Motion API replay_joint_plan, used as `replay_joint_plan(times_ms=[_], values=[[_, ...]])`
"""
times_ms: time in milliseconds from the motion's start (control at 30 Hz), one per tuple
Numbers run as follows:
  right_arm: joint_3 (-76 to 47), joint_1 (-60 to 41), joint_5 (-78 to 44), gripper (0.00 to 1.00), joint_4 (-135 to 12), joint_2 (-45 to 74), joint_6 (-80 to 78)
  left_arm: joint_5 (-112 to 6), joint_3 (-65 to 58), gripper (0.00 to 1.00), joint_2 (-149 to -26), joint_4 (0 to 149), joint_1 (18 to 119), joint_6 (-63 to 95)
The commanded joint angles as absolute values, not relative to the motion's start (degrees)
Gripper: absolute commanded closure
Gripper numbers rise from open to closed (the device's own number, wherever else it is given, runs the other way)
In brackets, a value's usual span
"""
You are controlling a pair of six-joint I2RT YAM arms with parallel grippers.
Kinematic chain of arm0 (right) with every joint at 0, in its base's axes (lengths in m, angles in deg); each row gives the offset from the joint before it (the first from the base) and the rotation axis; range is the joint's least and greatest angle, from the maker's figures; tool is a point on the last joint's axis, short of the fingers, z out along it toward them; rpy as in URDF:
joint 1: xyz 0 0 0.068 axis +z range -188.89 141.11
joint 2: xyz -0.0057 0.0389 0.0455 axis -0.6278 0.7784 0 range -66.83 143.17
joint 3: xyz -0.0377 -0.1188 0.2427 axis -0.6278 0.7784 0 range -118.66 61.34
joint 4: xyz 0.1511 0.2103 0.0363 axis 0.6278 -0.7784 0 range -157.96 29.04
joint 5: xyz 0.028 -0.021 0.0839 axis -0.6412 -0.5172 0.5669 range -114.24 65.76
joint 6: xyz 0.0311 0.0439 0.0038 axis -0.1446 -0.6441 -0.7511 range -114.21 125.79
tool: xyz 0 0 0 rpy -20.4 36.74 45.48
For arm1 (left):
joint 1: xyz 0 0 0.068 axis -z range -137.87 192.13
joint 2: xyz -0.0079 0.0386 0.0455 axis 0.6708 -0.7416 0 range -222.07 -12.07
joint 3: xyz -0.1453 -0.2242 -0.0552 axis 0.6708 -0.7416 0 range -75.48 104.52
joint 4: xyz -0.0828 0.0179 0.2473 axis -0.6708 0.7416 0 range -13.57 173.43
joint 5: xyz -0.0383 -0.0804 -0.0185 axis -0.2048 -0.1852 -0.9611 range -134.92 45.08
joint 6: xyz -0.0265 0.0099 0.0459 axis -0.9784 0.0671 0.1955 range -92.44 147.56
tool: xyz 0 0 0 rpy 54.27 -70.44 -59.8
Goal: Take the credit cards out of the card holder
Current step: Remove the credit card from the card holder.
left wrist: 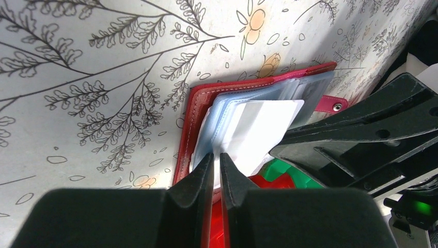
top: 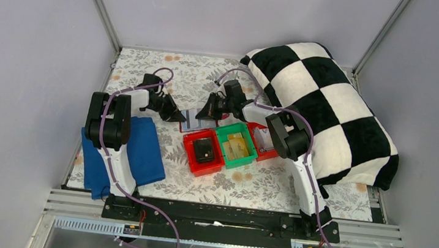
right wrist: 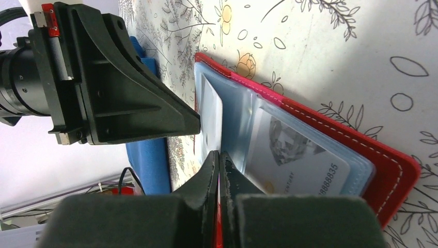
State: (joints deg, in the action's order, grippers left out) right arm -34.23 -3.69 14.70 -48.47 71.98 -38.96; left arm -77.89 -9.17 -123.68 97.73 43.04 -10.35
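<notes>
Floral table (top: 149,70), left tool (left wrist: 217,157) pinching open card holder (left wrist: 193,111)

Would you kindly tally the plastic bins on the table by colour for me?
Red bins: 2
Green bin: 1
Total: 3
</notes>
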Motion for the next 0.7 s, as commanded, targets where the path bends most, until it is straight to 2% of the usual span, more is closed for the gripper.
replay_joint_plan(times_ms=[0, 667], values=[[-34.73, -3.66, 15.44, 1.0, -48.51, 70.79, -37.48, -72.08, -9.53, 0.86, -126.93, 97.54, 43.37, -8.57], [-35.96, -7.8, 18.58, 1.0, -56.48, 68.04, -29.55, -71.95, -9.69, 0.87, -127.03, 97.28, 43.09, -9.28]])
